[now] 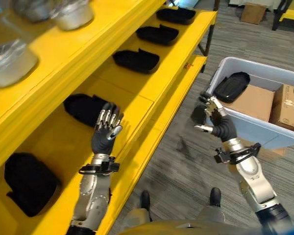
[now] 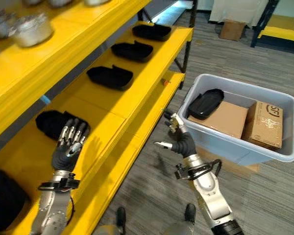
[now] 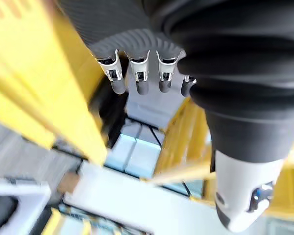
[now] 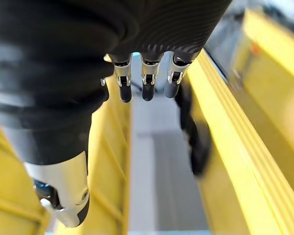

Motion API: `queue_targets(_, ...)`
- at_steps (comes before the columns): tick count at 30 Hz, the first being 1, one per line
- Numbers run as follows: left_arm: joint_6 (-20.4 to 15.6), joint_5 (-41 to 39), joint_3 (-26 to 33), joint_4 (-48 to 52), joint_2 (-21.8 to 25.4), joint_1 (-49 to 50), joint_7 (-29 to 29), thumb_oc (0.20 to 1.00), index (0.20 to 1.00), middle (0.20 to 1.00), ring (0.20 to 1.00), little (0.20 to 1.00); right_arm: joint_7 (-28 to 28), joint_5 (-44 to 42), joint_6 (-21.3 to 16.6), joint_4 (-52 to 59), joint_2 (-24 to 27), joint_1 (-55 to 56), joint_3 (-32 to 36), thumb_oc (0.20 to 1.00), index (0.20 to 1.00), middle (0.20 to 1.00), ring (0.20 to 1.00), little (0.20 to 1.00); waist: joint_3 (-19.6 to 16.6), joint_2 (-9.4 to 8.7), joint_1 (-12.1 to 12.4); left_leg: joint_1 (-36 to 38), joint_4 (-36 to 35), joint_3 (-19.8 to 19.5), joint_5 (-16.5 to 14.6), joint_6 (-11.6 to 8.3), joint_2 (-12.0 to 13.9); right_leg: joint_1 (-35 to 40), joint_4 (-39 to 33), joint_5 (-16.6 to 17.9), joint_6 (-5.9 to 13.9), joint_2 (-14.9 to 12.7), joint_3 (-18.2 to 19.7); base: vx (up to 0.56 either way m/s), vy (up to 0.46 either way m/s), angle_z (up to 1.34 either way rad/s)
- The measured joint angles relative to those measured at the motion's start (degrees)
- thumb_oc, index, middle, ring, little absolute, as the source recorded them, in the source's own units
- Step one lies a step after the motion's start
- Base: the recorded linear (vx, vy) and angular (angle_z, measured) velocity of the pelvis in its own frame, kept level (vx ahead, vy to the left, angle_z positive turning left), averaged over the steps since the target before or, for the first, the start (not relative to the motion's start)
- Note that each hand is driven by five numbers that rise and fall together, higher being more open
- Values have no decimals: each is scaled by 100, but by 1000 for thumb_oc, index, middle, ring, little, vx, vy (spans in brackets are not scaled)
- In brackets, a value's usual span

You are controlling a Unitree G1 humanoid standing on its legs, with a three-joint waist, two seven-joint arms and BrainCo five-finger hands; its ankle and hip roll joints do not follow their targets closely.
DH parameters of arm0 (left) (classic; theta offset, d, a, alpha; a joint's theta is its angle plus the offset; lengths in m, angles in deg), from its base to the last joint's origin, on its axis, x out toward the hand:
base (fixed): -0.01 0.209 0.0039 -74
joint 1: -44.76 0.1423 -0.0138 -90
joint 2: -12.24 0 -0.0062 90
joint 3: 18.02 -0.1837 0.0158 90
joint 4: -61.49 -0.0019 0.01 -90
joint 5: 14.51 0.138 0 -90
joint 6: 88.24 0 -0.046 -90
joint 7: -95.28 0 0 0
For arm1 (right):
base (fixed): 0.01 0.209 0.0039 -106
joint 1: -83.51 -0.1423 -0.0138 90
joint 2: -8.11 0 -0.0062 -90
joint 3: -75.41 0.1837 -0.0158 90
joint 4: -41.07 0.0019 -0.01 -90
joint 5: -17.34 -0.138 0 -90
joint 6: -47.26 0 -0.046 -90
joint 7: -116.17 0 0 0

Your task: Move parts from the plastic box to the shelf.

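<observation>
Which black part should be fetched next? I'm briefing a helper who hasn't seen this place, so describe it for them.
Find the pale plastic box on the floor beside the yellow shelf. In the box's corner nearest the shelf a black part lies tilted against the wall, beside two cardboard boxes. It is the only black part in the box; the others lie in a row on the shelf.
</observation>
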Motion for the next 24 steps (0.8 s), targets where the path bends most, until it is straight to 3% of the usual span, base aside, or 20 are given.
queue_targets(2, 7, -6, -1, 5, -80, 5, 1, 1000, 1000, 1000, 1000, 1000, 6, 0, -4, 61, 16, -19, -12, 1000, 1000, 1000, 1000, 1000, -57, 81, -68, -96, 71, 16, 41, -35, 133, -13, 21, -41, -101, 120, -86, 59, -278, 7)
queue_targets(7, 16, -67, 8, 21, 87, 16, 3, 1000, 1000, 1000, 1000, 1000, 6, -1, 14, -17, -51, -63, -137, 1000, 1000, 1000, 1000, 1000, -60, 76, -38, -170, 28, 56, 177, -117, 268, -25, 28, -111, -216, 271, -204, 19, -175, 9)
queue_targets(11, 15, -69, 46, 24, 324, -67, 41, 1000, 1000, 1000, 1000, 1000, -14, -1, 12, -24, -55, -224, -207, 1000, 1000, 1000, 1000, 1000, -48, 111, -62, -178, 36, 113, 181, -124, 341, -114, 27, -168, -231, 336, -163, 31, -190, -7)
queue_targets(16, 14, -67, 37, 24, 309, -70, 51, 1000, 1000, 1000, 1000, 1000, -44, -2, -3, -23, -36, -266, -209, 1000, 1000, 1000, 1000, 1000, -61, 192, -126, -176, 132, 226, 198, -100, 580, -186, 27, -203, -357, 606, 16, 54, -201, -27)
queue_targets(19, 14, -70, 176, 18, 382, -28, 59, 1000, 1000, 1000, 1000, 1000, -5, -7, -4, -4, -63, -215, -211, 1000, 1000, 1000, 1000, 1000, -17, 3, -52, -425, 1173, 11, 228, -104, 921, -452, 849, -696, -719, 857, 144, 84, -255, -34)
queue_targets(20, 12, -70, 185, -22, 408, 3, 58, 1000, 1000, 1000, 1000, 1000, -5, -9, -21, -9, -107, -200, -203, 1000, 1000, 1000, 1000, 1000, -51, -96, -55, -457, 1282, -73, 437, -88, 952, -398, 846, -738, -762, 921, 159, 122, -325, -22)
queue_targets(22, 13, -73, 204, -113, 445, -40, 63, 1000, 1000, 1000, 1000, 1000, -4, -11, -55, -19, -139, -245, -189, 1000, 1000, 1000, 1000, 1000, -36, -314, -10, -780, 1851, -456, 967, -333, 1016, -633, 1345, -1028, -1087, 1000, 187, 66, -137, -22)
queue_targets(23, 16, -73, 175, -151, 515, 5, 64, 1000, 1000, 1000, 1000, 1000, -18, -14, -69, -13, -223, -225, -190, 1000, 1000, 1000, 1000, 1000, -41, -443, 4, -972, 2188, -579, 1379, -255, 1031, -591, 1317, -1068, -1179, 1079, 245, 82, -22, -30)
queue_targets(24, 22, -73, 136, -167, 562, 24, 72, 1000, 1000, 1000, 1000, 1000, -19, -15, -86, 9, -293, -219, -196, 1000, 1000, 1000, 1000, 1000, -42, -572, 31, -1078, 2484, -614, 1458, -283, 969, -477, 1117, -996, -1314, 1048, 279, 64, 24, -47)
